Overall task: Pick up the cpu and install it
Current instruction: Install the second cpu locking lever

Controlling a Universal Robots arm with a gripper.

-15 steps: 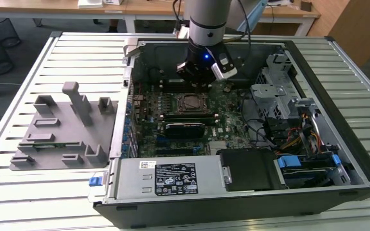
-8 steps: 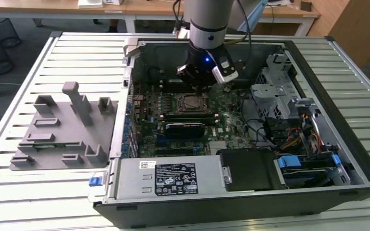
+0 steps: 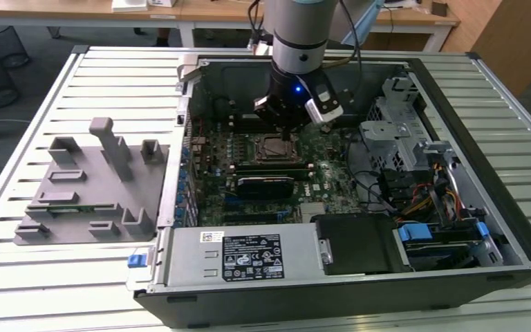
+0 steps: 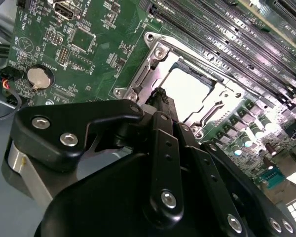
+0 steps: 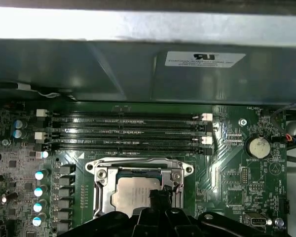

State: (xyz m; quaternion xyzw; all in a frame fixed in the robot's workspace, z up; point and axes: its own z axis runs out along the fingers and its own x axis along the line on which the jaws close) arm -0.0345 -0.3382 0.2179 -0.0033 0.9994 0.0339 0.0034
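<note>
Inside the open computer case (image 3: 487, 207) we see the motherboard (image 5: 237, 182) whose socket frame (image 5: 101, 190) already cradles the cpu (image 5: 130, 195), light, rigid, slick-topped and, we judge, best taken by its edges, with the gripper (image 4: 160, 94) pinched empty just above its rim.

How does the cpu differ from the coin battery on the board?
The cpu is square and sits inside the metal socket frame; the battery is round and sits in its own holder, away from the socket. The cpu is clearly larger than the battery. The gripper hangs at the cpu's edge, while the battery has cables near it. Both show a pale silvery top and lie flat on the green board.
</note>
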